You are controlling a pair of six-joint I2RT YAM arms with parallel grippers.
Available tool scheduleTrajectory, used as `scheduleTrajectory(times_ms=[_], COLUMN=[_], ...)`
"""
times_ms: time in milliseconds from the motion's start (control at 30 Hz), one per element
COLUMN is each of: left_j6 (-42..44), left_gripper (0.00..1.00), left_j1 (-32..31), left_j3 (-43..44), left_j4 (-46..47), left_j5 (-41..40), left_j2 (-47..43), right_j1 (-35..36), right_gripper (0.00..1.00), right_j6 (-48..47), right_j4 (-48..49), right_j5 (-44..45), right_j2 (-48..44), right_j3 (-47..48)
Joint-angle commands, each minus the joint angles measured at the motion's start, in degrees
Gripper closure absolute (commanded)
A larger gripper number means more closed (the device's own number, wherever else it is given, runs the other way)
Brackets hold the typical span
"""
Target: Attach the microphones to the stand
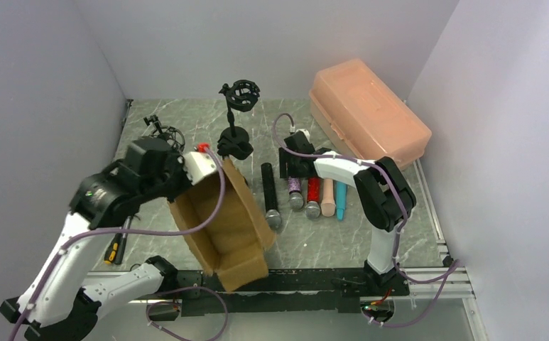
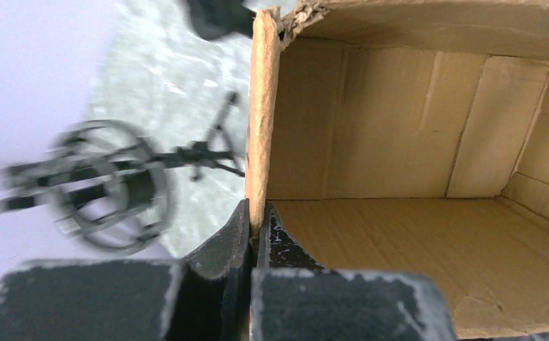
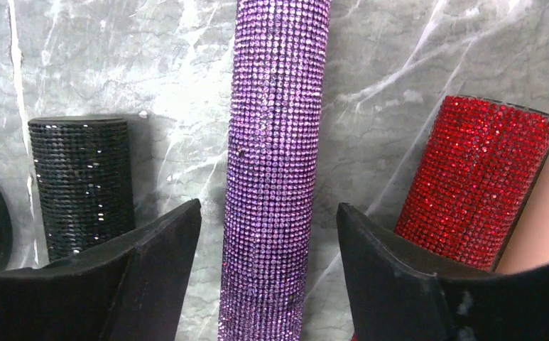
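Glittery purple stick microphone (image 3: 275,142) lies flat on the grey marbled table (image 1: 371,234), in a row with the other four. Black stick microphone (image 1: 270,195) is to its left. To its right, in order: glittery red microphone (image 1: 313,195), peach-beige microphone (image 1: 327,199), light blue microphone (image 1: 341,201). All five are on the table top. Right gripper (image 3: 268,209) straddles the purple handle with jaws spread and a gap on both sides, so no contact: released. Black mic stand with round shock-mount clip (image 1: 234,147) stands upright just behind the row. A second black stand (image 1: 161,130) is further left. Left gripper (image 2: 257,227) is clenched on the wall edge of the open brown cardboard box (image 2: 399,142). Box is tilted, left of the mics. Peach plastic lidded case (image 1: 367,114) sits back right.
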Motion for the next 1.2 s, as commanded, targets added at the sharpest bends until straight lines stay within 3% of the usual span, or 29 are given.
scheduleTrajectory(times_ms=[0,133,300,533,667,733,867,1167], left_j6=[1.78,5.11,5.99,0.46,6.57,9.20,5.99,-18.47], left_gripper=[1.00,1.00,1.00,0.91,0.96,0.97,0.97,1.00], left_j1=[3.06,6.04,9.11,11.01,11.16,11.82,17.84,44.03], left_j3=[12.71,19.92,17.81,22.57,20.75,19.92,22.15,30.21], left_j4=[5.65,13.65,30.70,39.82,55.89,63.38,66.40,50.52], left_j5=[-7.23,-16.43,-33.06,-40.46,-46.20,-45.96,-42.73,-27.79], left_j2=[-1.62,-3.83,-6.64,-5.09,-2.53,-1.02,4.88,21.88], right_j1=[-0.19,0.13,1.81,5.87,8.00,8.98,9.96,10.47], right_gripper=[0.23,0.19,0.18,0.19,0.20,0.20,0.20,0.20], right_j6=[0.33,1.68,1.75,0.40,0.54,0.61,1.46,2.58], right_j4=[1.86,3.29,4.24,3.36,4.15,4.28,4.69,5.89], right_j5=[-0.61,-0.46,0.09,4.34,6.08,7.28,8.46,10.65], right_j2=[-3.99,-9.87,-16.77,-20.46,-21.81,-22.23,-23.51,-29.93], right_j3=[0.22,-1.67,-3.98,-4.73,-6.02,-6.57,-8.02,-13.65])
